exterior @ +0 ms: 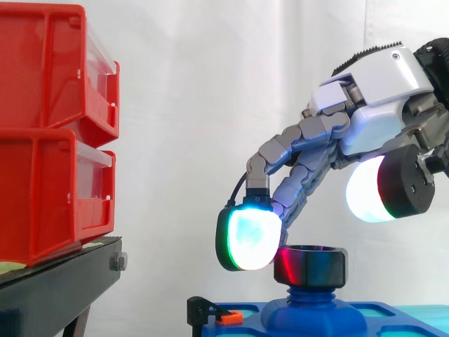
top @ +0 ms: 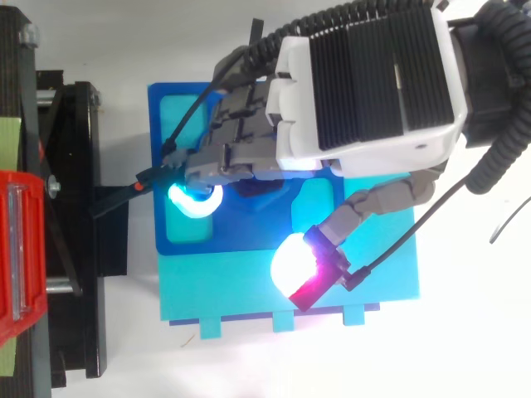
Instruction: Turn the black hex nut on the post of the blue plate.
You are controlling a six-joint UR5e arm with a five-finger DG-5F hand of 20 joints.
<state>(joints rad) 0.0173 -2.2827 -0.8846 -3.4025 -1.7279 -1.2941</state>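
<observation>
We've got the hand (exterior: 379,105) reaching in from the right and sloping down over the blue plate (top: 249,232). The black hex nut (exterior: 311,265) sits on top of the blue post (exterior: 312,303), which rises well in from the plate's left edge. One fingertip pad (exterior: 245,239) — glowing white and cyan with a green rim — hangs at the nut's left flank, right against it as far as we can tell. The thumb (exterior: 372,189), white and red, floats up and to the right of the nut, clear of it. So the hand is wide, its fingers stretched long with nothing pinched between them. From above, the fingers (top: 241,141) cover the post and the thumb is out over the cyan plate (top: 382,290). At the blue plate's left edge we spot a small black clamp (exterior: 203,309) with an orange tab (exterior: 229,318). Over on the left, red bins (exterior: 49,133) are stacked on the black stand (exterior: 56,281).
</observation>
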